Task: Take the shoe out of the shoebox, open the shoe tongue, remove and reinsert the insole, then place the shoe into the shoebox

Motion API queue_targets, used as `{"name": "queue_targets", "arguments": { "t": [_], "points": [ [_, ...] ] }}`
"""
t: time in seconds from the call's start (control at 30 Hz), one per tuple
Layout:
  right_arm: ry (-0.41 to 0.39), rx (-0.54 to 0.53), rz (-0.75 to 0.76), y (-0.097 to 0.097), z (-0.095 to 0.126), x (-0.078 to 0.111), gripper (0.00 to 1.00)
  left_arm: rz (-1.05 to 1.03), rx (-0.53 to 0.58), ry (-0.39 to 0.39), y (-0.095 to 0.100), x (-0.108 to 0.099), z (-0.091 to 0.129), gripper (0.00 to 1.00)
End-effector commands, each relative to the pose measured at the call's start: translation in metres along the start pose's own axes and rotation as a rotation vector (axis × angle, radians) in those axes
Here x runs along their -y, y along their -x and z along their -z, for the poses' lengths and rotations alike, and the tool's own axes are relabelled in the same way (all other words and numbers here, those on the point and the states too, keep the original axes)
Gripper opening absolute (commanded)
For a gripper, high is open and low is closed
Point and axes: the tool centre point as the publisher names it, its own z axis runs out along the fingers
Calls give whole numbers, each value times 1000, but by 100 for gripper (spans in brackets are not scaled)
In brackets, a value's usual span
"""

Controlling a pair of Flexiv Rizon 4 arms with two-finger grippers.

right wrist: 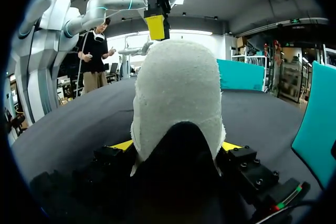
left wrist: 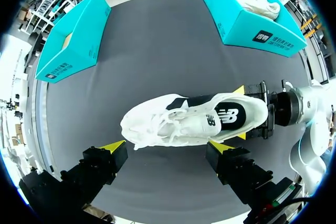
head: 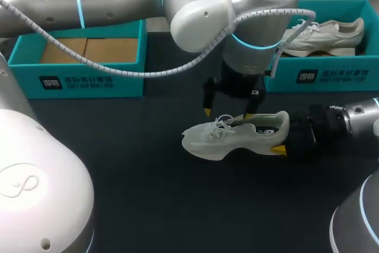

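Observation:
A white shoe (head: 234, 135) sits upright on the dark table, toe to the left. My right gripper (head: 283, 139) is shut on its heel, one yellow tip on each side. In the right wrist view the heel (right wrist: 178, 93) fills the space between that gripper's fingers (right wrist: 177, 145). My left gripper (head: 228, 112) hangs open just above the laces and tongue, not touching them. Seen from the left wrist, the shoe (left wrist: 194, 121) lies ahead of the open left gripper (left wrist: 168, 148), with the right gripper (left wrist: 247, 113) clamped on its heel.
A teal shoebox (head: 331, 75) at the back right holds a second white shoe (head: 325, 34). Another teal box (head: 83, 78) with brown cardboard inside stands at the back left. Bare dark table lies in front of the shoe.

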Motion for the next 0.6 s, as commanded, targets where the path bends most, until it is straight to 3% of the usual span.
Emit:
{"name": "queue_targets", "arguments": {
  "t": [0.03, 0.23, 0.6],
  "points": [
    [-3, 0, 0, 0, -3, 3, 0, 0, 0, -1, 0, 0, 1, 100],
    [-3, 0, 0, 0, -3, 3, 0, 0, 0, -1, 0, 0, 1, 100],
    [-3, 0, 0, 0, -3, 3, 0, 7, 33, 17, -57, 9, -16, 100]
  ]
}}
